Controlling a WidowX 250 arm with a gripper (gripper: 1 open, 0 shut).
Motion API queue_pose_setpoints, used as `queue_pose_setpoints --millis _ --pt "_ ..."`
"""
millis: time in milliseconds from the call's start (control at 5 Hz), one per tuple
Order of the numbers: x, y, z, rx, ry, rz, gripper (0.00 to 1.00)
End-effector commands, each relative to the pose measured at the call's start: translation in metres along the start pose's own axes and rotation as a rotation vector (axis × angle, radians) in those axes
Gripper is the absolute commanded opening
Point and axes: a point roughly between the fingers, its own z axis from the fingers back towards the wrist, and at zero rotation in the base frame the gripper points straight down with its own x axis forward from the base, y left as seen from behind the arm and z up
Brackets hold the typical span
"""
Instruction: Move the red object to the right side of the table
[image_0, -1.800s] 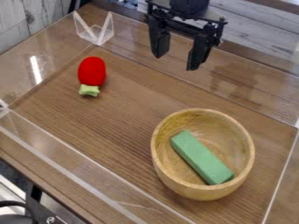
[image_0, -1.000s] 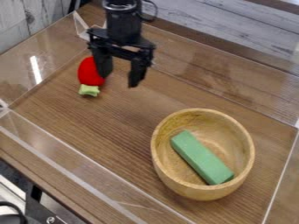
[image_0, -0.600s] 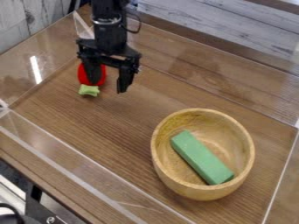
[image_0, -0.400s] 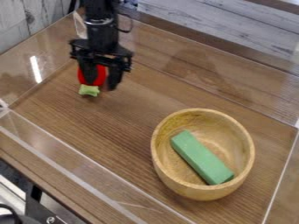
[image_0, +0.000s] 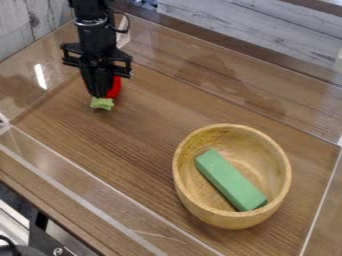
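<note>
The red object (image_0: 114, 89) lies on the brown wooden table (image_0: 140, 150) at the far left, its pale green stub (image_0: 100, 102) pointing toward the front. My black gripper (image_0: 99, 90) points straight down over it. Its fingers are shut together over the red body and hide most of it; only a red sliver shows on the right side. The object still rests on the tabletop.
A round light wooden bowl (image_0: 186, 152) stands at the front right with a green rectangular block (image_0: 230, 180) inside. Low clear acrylic walls (image_0: 80, 205) edge the table, and a folded clear piece (image_0: 118, 20) stands at the back behind the arm.
The gripper came from the back right across to the left, sank over the red object, and its fingers went from wide open to shut together.
</note>
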Motion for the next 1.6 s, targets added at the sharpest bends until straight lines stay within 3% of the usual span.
queue_pose_setpoints --millis 0,400,800,1200,1400 --pt "0.013 0.011 0.019 0.005 -0.034 -0.029 1.00" --pt "0.020 0.018 0.016 -0.002 -0.003 -0.142 1.00" --pt "0.010 0.013 0.005 -0.024 0.019 -0.145 1.00" --pt "0.024 0.011 0.007 -0.044 0.044 -0.215 1.00" --pt "0.019 0.004 0.005 -0.057 0.055 -0.166 1.00"
